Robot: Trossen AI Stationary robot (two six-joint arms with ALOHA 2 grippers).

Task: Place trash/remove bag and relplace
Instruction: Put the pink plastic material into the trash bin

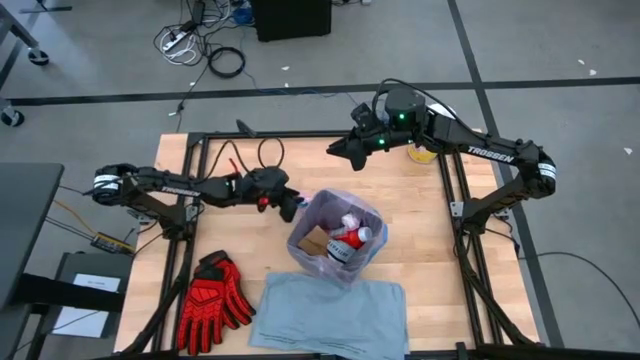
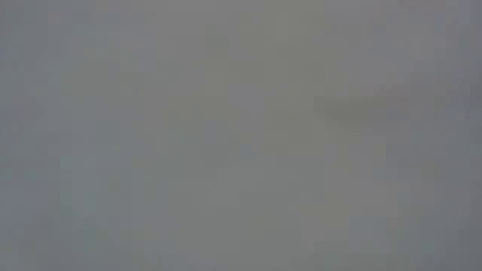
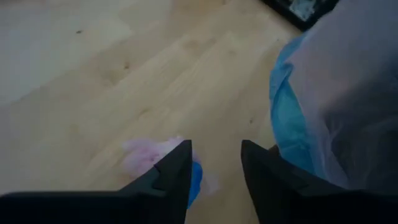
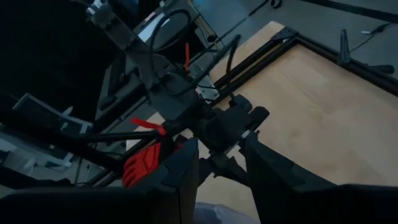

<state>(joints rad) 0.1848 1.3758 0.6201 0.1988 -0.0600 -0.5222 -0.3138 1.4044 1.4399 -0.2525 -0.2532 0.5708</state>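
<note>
A bin lined with the thin translucent lavender bag (image 1: 335,232) stands mid-table. In it lies trash: a red and white bottle (image 1: 350,236) and a brown cardboard piece (image 1: 312,243). My left gripper (image 1: 291,207) is open just left of the bin's rim, low over the table. In its wrist view the bag (image 3: 348,93) bulges beside the fingers, with blue (image 3: 289,124) showing under the film. A pink and blue scrap (image 3: 155,157) lies on the wood by one finger; whether they touch, I cannot tell. My right gripper (image 1: 340,150) hangs open, high over the far side, nothing between its fingers (image 4: 180,171).
A folded grey-blue liner (image 1: 330,310) lies flat at the near edge, red gloves (image 1: 213,295) to its left. A yellow tub (image 1: 422,154) sits behind the right arm at the far right. Black frame rails (image 1: 455,200) run along the table's sides. The low view is a plain grey blur.
</note>
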